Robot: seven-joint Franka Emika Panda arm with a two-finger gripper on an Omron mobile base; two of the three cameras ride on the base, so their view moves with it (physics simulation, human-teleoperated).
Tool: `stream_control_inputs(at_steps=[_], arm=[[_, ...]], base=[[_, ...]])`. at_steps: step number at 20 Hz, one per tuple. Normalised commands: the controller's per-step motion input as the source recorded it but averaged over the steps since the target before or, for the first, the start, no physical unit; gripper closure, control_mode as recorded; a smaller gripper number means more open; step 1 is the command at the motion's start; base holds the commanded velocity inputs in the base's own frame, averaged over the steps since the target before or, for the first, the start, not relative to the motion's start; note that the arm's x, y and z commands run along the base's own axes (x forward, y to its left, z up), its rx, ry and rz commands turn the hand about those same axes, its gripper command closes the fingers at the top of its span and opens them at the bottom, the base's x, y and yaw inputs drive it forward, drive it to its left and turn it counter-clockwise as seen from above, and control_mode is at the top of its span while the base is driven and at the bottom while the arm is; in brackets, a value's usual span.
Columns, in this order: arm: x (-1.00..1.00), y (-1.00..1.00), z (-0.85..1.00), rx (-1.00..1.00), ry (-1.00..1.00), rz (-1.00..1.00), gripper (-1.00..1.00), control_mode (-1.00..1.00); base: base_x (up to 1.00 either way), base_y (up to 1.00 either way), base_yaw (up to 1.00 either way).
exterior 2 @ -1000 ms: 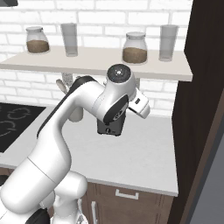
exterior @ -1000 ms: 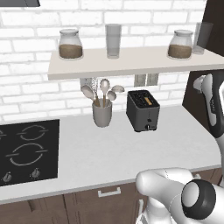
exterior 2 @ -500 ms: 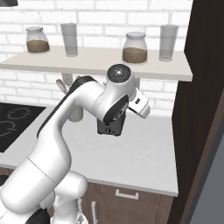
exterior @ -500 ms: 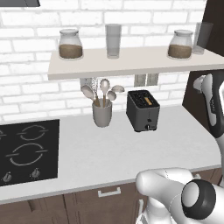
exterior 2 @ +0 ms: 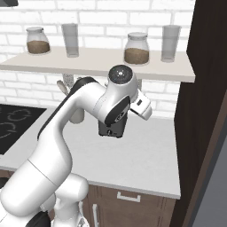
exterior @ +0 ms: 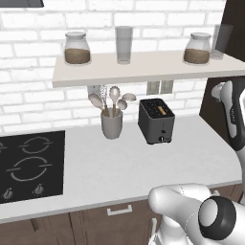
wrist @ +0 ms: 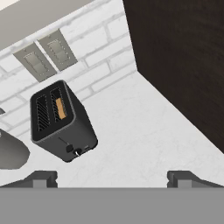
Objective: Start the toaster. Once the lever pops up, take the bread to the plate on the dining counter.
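Our fingers (wrist: 113, 178) were spread as wide as they go, and they held nothing. In the hand view the two dark tips stood at about 6 o'clock, far from each other, with bare white table (wrist: 144, 131) between them.

Nothing had changed in the last second. The fingers were just as wide a moment before, and the arm and all the things sat in the same spots. We were waiting.

From the fingers, the toaster (wrist: 61, 122) sat up at about 10 o'clock in the hand view, well apart from the tips. The bread (wrist: 61, 108) showed as a thin golden strip down in one slot. A small dark lever and a little round knob were low on its front.

In the left base view the toaster (exterior: 156, 120) stood on the table (exterior: 119, 167) near the brick wall. A grey cup of spoons (exterior: 112, 122) stood at its 9 o'clock, near it but not touching. Above them, jars and glasses sat on a shelf (exterior: 143, 67).

We think the first step was done. The lever had been pushed. We would have to wait for the lever to pop up and then take the bread. We could not see the plate or the dining counter from here.
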Motion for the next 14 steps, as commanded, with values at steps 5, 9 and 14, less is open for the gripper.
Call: stream_control_inputs(at_steps=[5,9,14], arm=[[0.00,0.00,0.00,0.00,0.00,0.00,-1.00,-1.00],[0.00,0.00,0.00,0.00,0.00,0.00,-1.00,-1.00],[0.00,0.00,0.00,0.00,0.00,0.00,-1.00,-1.00]], base=[[0.00,0.00,0.00],[0.00,0.00,0.00],[0.00,0.00,0.00]])
